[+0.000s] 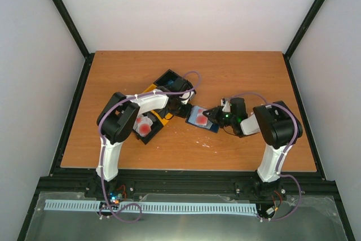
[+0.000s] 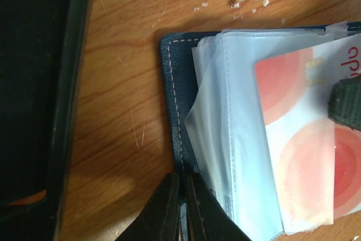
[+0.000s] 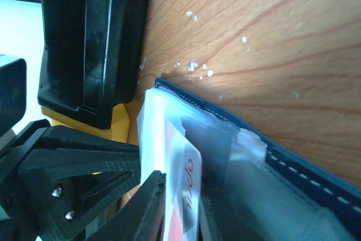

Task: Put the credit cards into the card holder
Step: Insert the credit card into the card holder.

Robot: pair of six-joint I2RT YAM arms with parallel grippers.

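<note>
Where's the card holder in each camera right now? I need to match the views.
Top external: card holder mid-table, between the arms.
Left wrist: centre to right edge, navy cover at its left.
Right wrist: lower right, stitched navy edge.
Shared landmark: the black-and-yellow tray, just left of the holder in every view.

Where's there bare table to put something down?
Bare: the far strip of table behind the tray, and the near strip in front of the card holder. Crowded: the middle, where tray and card holder sit close together.
</note>
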